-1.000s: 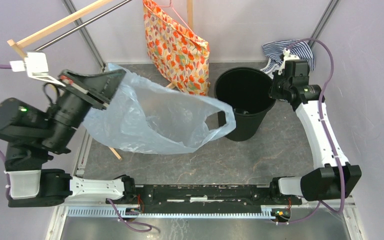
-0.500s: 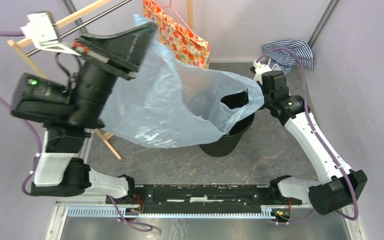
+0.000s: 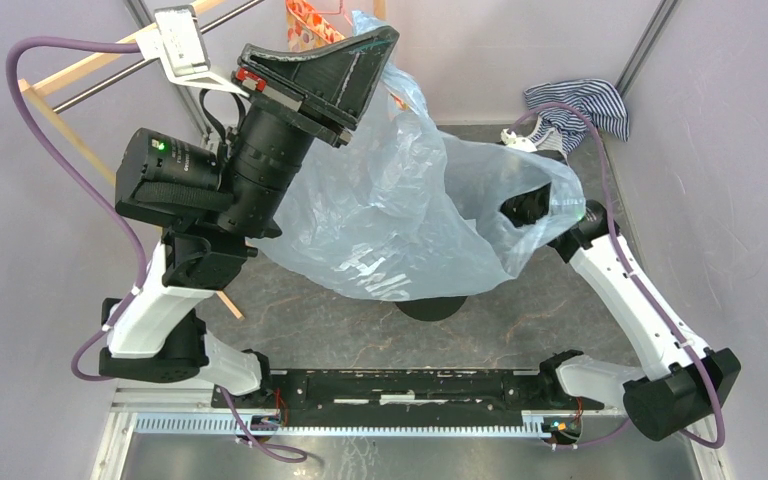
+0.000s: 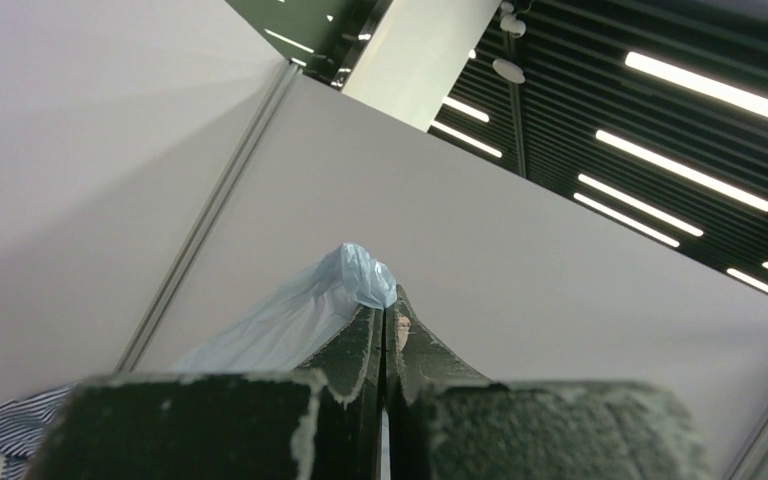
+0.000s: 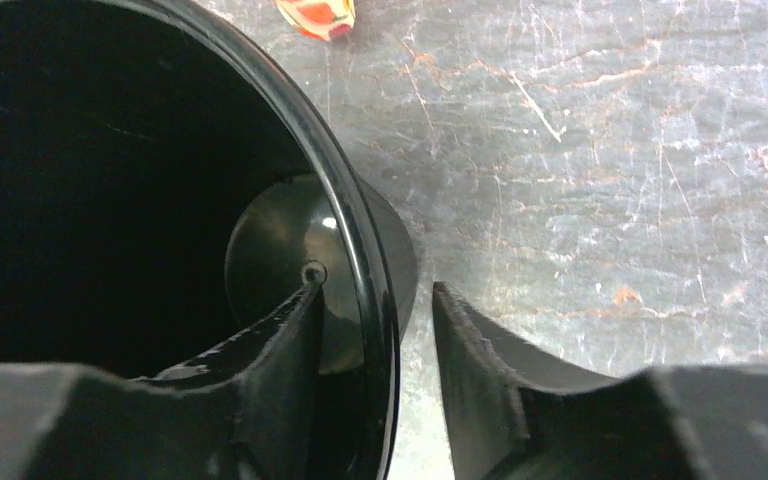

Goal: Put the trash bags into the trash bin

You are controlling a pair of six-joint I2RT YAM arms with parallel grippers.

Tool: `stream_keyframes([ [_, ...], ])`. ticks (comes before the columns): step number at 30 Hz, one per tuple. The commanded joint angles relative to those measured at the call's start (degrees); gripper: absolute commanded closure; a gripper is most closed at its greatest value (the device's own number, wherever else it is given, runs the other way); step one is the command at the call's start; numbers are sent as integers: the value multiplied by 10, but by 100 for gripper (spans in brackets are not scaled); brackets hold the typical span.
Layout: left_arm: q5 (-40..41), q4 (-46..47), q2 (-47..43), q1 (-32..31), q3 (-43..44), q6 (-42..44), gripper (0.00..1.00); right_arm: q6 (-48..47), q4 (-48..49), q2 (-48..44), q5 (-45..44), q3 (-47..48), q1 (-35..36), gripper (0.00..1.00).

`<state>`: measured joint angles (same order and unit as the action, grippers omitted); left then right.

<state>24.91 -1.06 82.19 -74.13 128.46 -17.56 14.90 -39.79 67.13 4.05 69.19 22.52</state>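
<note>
inside the round black plastic trash bin (image 5: 368, 250), right wrist view: just dark smooth wall and round floor. in top view, bin mouth covered by the thin crinkly translucent pale-blue plastic trash bag (image 3: 400, 210), only the bin's base end poking out under it at lower centre. any bag inside the bin: cannot tell.

top corner of the bag pinched between pressed-together fingers of the left gripper (image 4: 385, 305), high at upper centre of the top view, rest of the bag hanging down and right from there. right gripper (image 5: 377, 290) spread, astride the bin rim, one finger inside, one outside, clear gap on the outer side. in top view just a dark shape behind the bag, right of centre.

versus a second ago: left gripper up from middle left to upper centre, bag swung from beside the bin to over it, bin mouth open to view then, hidden now.

orange floral fabric bag (image 3: 305, 15) mostly behind the left gripper, blue-white striped cloth (image 3: 580, 100) upper right, grey marbled table (image 3: 300, 320).
</note>
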Motion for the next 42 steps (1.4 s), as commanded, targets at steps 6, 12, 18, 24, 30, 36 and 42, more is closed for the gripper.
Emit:
stream_keyframes([
  [6, -41, 95, 19, -1, 17, 6, 98, 0, -63, -64, -90, 114, 2, 35],
  [12, -55, 126, 48, -1, 29, -16, 98, 12, -80, -77, -113, 213, 1, 31],
  [18, -66, 122, 80, 21, 25, -71, 98, -5, -137, -8, -143, 387, 2, 29],
  [24, -5, 89, 46, 79, -76, -182, 98, -16, -131, 36, -143, 433, 2, 28],
  [30, -13, -26, 3, 208, -165, -306, 98, -41, -123, 57, -179, 439, 2, 25],
  [36, -42, -59, -36, 282, -248, -325, 98, -62, -133, 66, -241, 464, 1, 23],
  [42, -90, -81, -64, 348, -297, -330, 98, -103, -142, 54, -369, 454, 0, 21],
])
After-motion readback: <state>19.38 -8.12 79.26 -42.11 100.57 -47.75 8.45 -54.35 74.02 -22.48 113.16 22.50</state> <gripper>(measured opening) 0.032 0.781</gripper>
